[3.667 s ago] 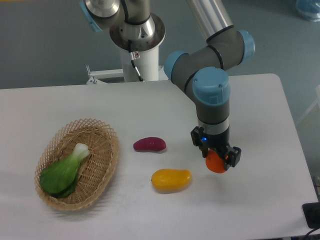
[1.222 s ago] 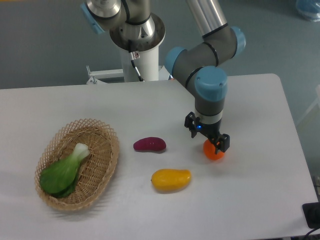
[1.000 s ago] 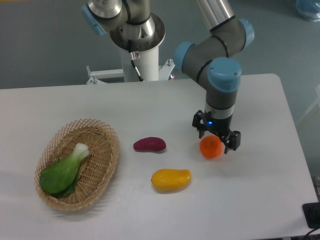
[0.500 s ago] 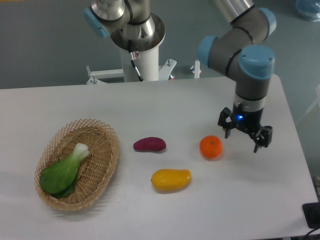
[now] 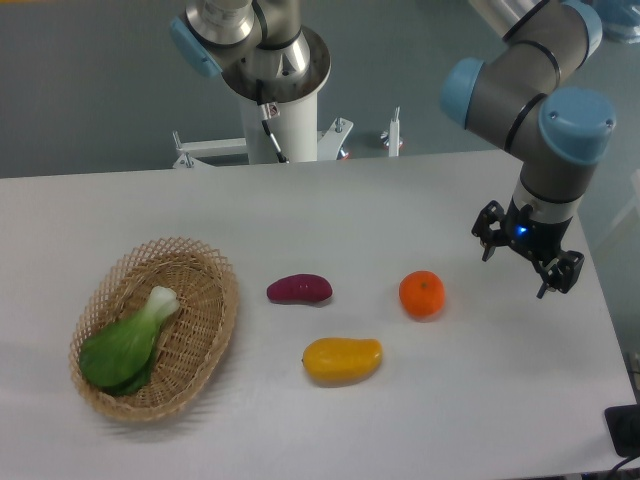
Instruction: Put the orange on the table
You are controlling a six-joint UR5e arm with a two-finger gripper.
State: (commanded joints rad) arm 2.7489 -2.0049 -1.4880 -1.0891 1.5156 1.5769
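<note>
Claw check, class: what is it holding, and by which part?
Nothing. The claw is open above the table, apart from the orange.

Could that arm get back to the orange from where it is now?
Probably yes. The orange sits on the table, with bare surface between it and the open tool off to one side; nothing stands in the way.

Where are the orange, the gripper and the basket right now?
orange (image 5: 422, 294), fixed camera, middle of the fruit.
gripper (image 5: 528, 267), fixed camera, midway between its fingertips.
basket (image 5: 205, 340), fixed camera, bare woven inner wall.
</note>
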